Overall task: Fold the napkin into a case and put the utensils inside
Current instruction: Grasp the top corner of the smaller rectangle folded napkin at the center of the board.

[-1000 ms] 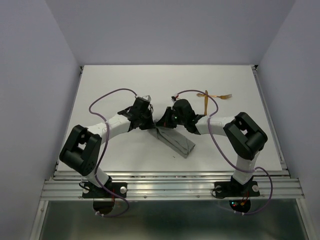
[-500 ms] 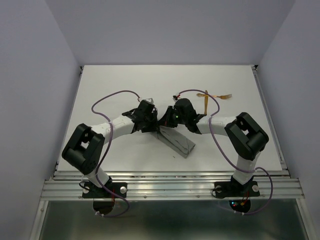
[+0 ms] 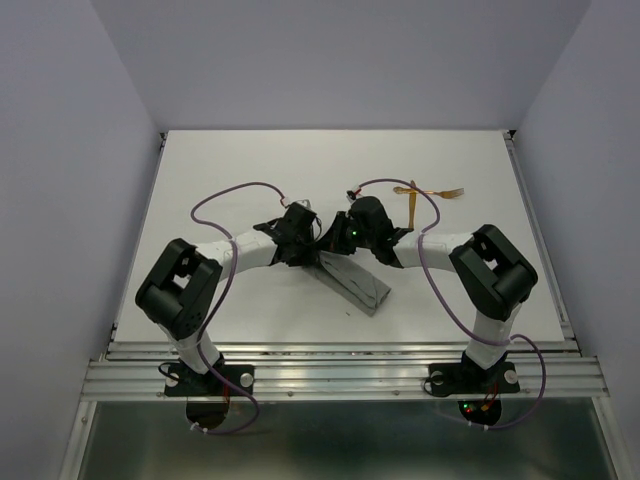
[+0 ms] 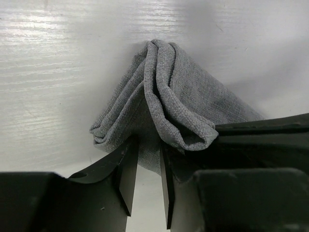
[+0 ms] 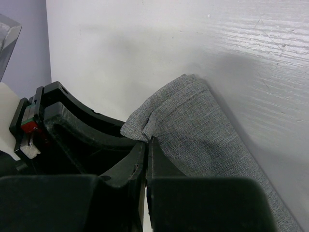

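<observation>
Currently the folded grey napkin (image 3: 355, 285) lies mid-table, towards the near edge. R gripper (image 5: 147, 142) pressed together, pinching its raised far-end fold. L gripper (image 4: 148, 145) part spread, straddling a cloth layer beside it. Utensils (image 3: 411, 205) far right, crossed.

No readable text, labels, numbers, signs

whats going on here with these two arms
Both arms meet at the far end of a grey napkin, which is already folded into a narrow strip in the middle of the table. The right end effector is shut on a folded edge of the cloth. The left end effector has its jaws apart at the layers beside it. The two golden utensils lie crossed at the far right, not yet inside.
</observation>
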